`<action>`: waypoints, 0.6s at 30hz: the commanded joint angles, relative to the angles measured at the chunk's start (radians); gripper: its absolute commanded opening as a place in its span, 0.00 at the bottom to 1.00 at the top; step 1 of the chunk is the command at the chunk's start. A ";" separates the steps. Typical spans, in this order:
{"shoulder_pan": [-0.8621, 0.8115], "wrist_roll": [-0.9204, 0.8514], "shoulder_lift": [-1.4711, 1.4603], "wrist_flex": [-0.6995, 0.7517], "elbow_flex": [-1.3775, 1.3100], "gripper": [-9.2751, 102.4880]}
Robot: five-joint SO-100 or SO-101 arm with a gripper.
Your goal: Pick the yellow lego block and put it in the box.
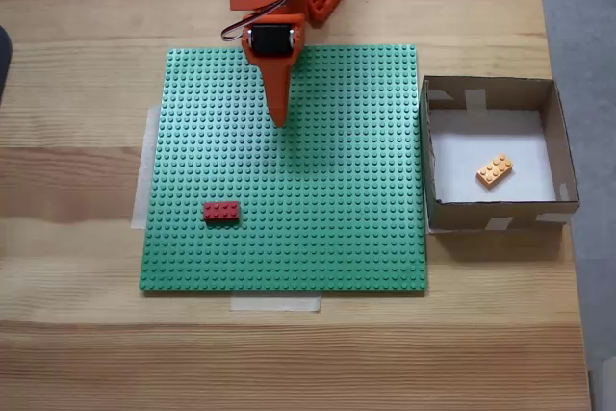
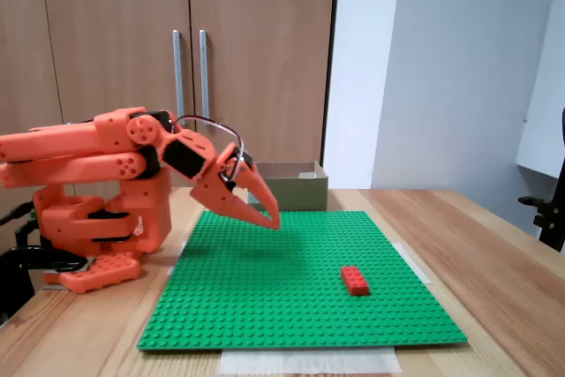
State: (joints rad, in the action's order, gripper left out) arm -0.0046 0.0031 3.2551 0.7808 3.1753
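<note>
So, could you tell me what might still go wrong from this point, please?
Little, I think: the yellow lego block already lies in the box. The gripper hovers over the green baseplate with its fingers together; if it drops while retracting, it could scrape the studs. A low sweep might also knock the red brick.

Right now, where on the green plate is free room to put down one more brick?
Most of the green baseplate is bare, between the red brick and the box. Crowded only under the claw.
</note>
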 commanded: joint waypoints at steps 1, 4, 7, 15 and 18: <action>-0.008 -0.006 0.008 0.003 0.009 0.07; -0.008 -0.008 0.008 0.003 0.009 0.07; -0.008 -0.009 0.008 0.003 0.009 0.07; -0.003 -0.015 0.008 0.003 0.009 0.07; 0.000 -0.018 0.008 0.003 0.009 0.07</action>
State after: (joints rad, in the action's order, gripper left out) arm -0.0046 -0.0107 3.2582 0.7808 3.1753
